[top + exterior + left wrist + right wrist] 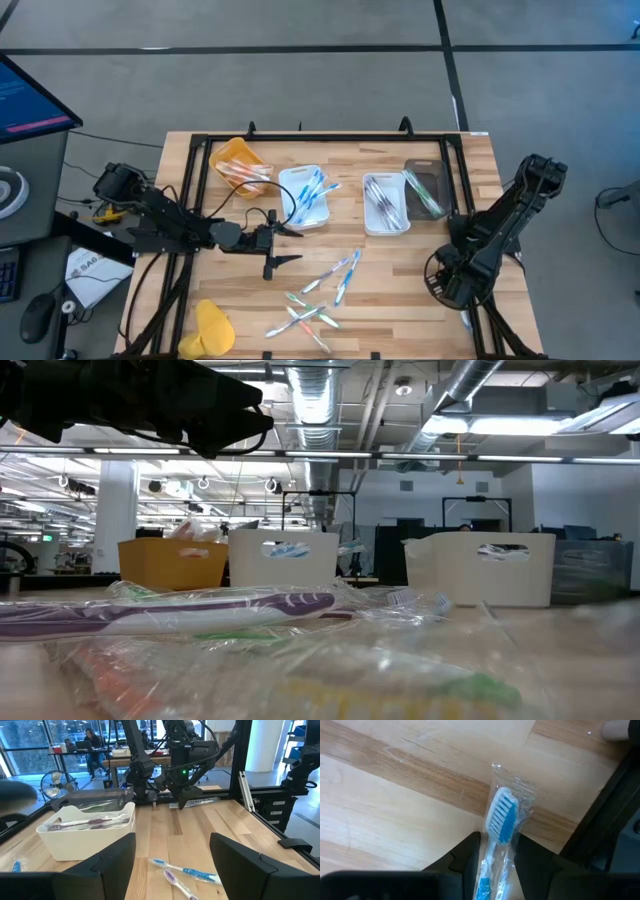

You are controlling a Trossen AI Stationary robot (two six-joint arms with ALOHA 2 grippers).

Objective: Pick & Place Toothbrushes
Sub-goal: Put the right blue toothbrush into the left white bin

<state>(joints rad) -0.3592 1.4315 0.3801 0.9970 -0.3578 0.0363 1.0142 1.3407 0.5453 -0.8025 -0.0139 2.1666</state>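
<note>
We see the right gripper [496, 851] half closed astride a wrapped blue toothbrush [501, 822], handle running back between its fingers [465, 855], grip unconfirmed.

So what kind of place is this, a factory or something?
More likely a robotics lab or workshop in an open office. A wooden table sits in a black frame with two robot arms, sorting trays and wrapped toothbrushes. Behind it are bare ceiling ducts and a person at a desk.
</note>
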